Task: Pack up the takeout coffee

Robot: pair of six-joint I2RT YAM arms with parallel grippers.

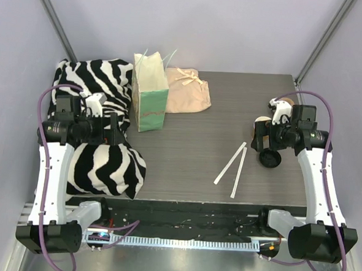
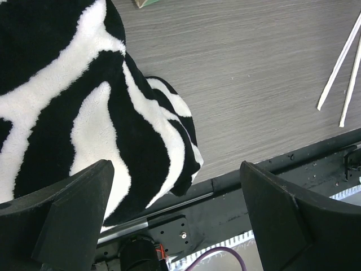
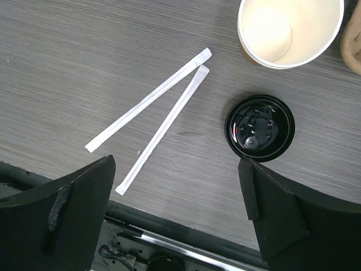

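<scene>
Left gripper (image 2: 175,169) jaws wide, empty, over zebra blanket (image 1: 99,161); paper bag (image 1: 149,100) stands just beside it. Right gripper (image 3: 176,164) jaws wide, empty, above wrapped straws (image 3: 158,113), loose black lid (image 3: 259,127) and open cup (image 3: 290,28). Takeout coffee (image 1: 281,106) far right behind right wrist, its open top in view; axis upright. Likely light, crushable paper: grip mid-wall gently.

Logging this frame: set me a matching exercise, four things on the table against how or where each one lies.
Things:
1. zebra-striped blanket
2. paper bag
3. loose black lid
4. two wrapped straws

States:
A. standing upright, handles up
B. lying together in a narrow V
C. heaped on the left side
D. lying flat next to the open cup

Pairs: 1-C, 2-A, 3-D, 4-B
</scene>
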